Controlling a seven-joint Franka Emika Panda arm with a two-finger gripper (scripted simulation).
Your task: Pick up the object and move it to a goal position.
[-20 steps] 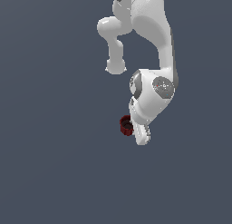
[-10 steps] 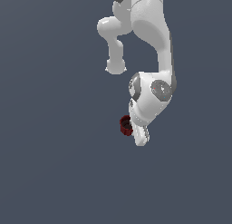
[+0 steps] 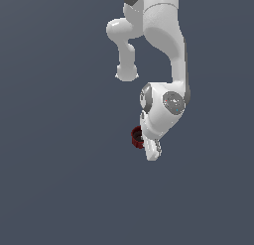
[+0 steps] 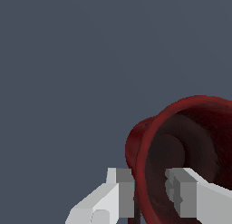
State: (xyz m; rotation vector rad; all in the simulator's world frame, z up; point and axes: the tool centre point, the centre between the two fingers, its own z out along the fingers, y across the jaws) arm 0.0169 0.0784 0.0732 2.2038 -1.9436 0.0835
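Fingers (image 4: 181, 196), two of them, straddle one red mug's (image 4: 181, 137) rim.

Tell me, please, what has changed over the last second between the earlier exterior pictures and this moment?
Very little. The arm's wrist section has shifted slightly, and the dark red mug sits in about the same place beside the gripper. In the wrist view one finger is outside the mug's wall and the other inside it, straddling the rim. Nothing was visibly taken or released.
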